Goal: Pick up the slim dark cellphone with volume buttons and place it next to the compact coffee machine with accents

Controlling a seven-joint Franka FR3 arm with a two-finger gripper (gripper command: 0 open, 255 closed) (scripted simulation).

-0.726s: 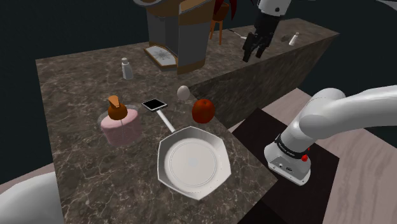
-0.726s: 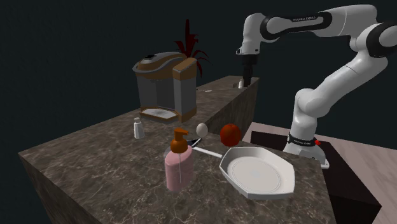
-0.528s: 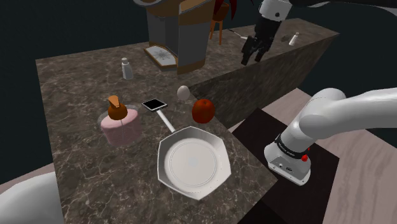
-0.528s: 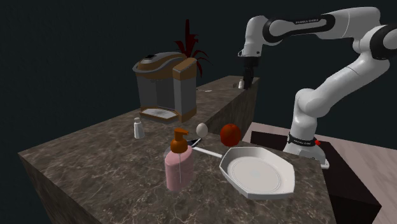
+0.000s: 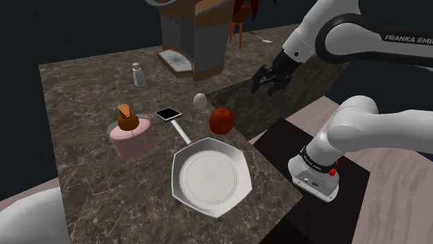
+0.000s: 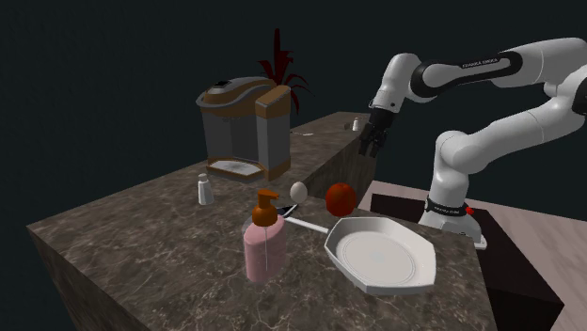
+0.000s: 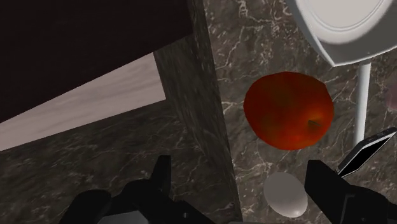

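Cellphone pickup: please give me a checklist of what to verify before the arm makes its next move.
1. Jaws open: ok, they stand apart with nothing between them in the wrist view.
2. Cellphone lying flat, top uncovered: ok.
3. Jaws over the cellphone: not ok, they hang beyond the apple, near the counter's edge.
4. Cellphone free of the pan handle: cannot tell, its tip ends right at the cellphone.
5. Egg apart from the cellphone: ok.
6. Bare counter beside the coffee machine: ok, between it and the shaker.
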